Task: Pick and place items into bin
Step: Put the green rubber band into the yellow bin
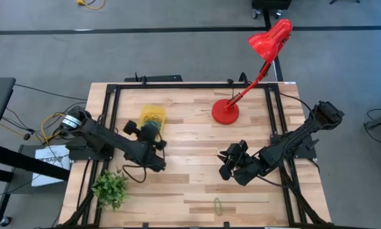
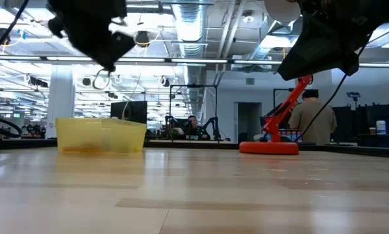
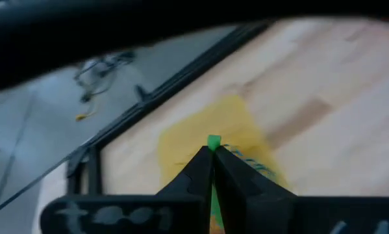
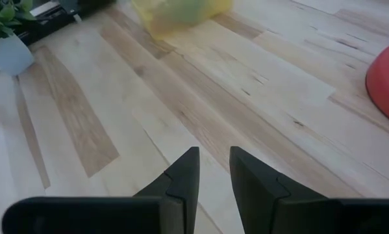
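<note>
One green loop (image 3: 213, 142) sits pinched in the left gripper's (image 3: 212, 151) clenched jaws, above the yellow bin (image 1: 153, 116) of loops. Right gripper (image 4: 213, 170) hovers mid-bench, jaws parted, empty. Another green loop (image 1: 219, 205) lies near the bench's (image 1: 190, 133) front edge.

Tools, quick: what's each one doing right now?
Left tool: shut on a green loop, above the yellow bin.
Right tool: open, empty.
</note>
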Available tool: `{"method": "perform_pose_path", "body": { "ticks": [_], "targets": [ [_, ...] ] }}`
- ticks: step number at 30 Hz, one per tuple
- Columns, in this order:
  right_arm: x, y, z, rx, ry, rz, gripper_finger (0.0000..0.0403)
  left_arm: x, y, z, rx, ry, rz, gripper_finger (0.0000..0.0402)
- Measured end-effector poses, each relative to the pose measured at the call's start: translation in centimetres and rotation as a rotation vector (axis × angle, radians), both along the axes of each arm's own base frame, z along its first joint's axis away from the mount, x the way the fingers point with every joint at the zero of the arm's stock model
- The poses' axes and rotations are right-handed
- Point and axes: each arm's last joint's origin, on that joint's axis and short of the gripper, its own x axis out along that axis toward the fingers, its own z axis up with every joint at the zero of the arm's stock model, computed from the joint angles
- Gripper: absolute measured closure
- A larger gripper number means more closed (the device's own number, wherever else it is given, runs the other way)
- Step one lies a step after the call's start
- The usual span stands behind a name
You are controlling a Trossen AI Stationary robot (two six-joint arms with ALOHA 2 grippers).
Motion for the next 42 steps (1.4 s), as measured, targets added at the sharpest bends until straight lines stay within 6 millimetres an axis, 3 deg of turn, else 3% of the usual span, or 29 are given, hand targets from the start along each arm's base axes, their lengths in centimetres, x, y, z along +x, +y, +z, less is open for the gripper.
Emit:
{"method": "perform_pose_path", "body": {
  "ticks": [10,18,25,33,38,42],
  "targets": [
    [0.0,0.0,0.0,0.001,-0.002,0.000,0.0324,-1.2,3.8,-5.3,-0.010,-0.017,0.148,0.0380],
    [0.1,0.1,0.1,0.009,-0.014,0.000,0.0324,-0.6,4.4,-7.0,-0.106,0.003,0.110,0.0337],
    [0.2,-0.1,0.1,0.006,-0.015,-0.007,0.0324,0.9,4.0,-6.4,-0.128,-0.077,0.067,0.0320],
    [1.0,-1.7,0.0,0.010,0.029,-0.018,0.0324,2.9,2.1,-3.7,-0.109,-0.066,-0.074,0.0319],
    [1.1,-1.3,-0.4,0.154,0.175,0.204,0.0324,3.4,0.8,-2.7,-0.080,-0.069,-0.143,0.0319],
    [0.6,1.7,-1.3,0.223,0.257,0.500,0.0324,3.3,0.2,-2.6,-0.046,-0.060,-0.177,0.0319]
  ]
}}
